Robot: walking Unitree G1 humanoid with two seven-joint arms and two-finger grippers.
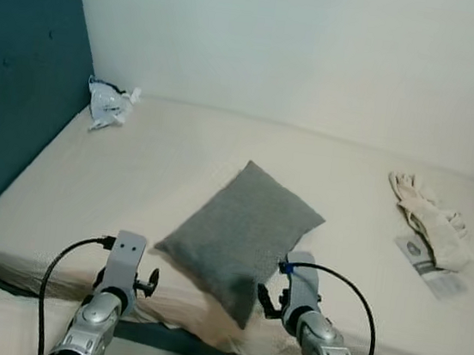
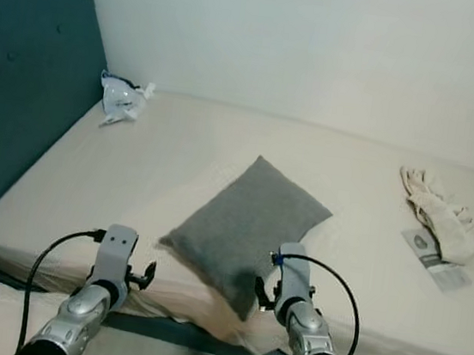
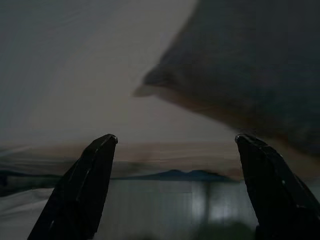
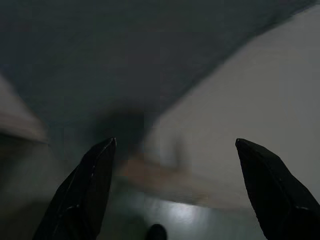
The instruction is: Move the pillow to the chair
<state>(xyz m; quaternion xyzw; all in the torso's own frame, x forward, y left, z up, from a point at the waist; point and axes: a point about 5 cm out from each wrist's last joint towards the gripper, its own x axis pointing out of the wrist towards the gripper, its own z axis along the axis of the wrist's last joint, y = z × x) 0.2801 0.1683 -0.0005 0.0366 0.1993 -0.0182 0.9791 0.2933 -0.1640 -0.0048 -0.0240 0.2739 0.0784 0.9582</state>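
There's the grey pillow [image 1: 243, 235], lying diamond-wise on the bed [image 1: 188, 154], near the mattress's front edge, with its lowest corner hanging just over that edge. Both arms are up in front of it. The left gripper [image 3: 175, 145] sits just beside the pillow's left corner, fingers spread wide apart with nothing between them; its wrist view catches that corner lifted slightly off the sheet, dim but readable. The right gripper [image 4: 175, 145] is at the pillow's lower right edge, fingers also well apart, and here it gets murky: the wrist view is dark and smeared, grey fabric across the upper part, pale sheet beside it, and I can't tell whether a fingertip is touching the pillow. From the head views the black fingertips show beside the grey mounting plates, each trailing a looped black cable. Moving outward from the pillow: up at the far left, where the sheet meets the teal headboard [image 1: 23, 91], lies a crumpled white-and-blue wrapper [image 1: 109, 103], too small to read. Far off to the pillow's right there's a limp cream cloth [image 1: 431, 220], possibly gloves, lying on a flat printed packet [image 1: 432, 264] whose print I can't make out. Behind the bed runs a plain white wall [image 1: 322, 49]. Below the pillow's overhanging corner, loose cream sheet bunches at the bed's edge over a teal base, and the arms are cut off at the bottom.
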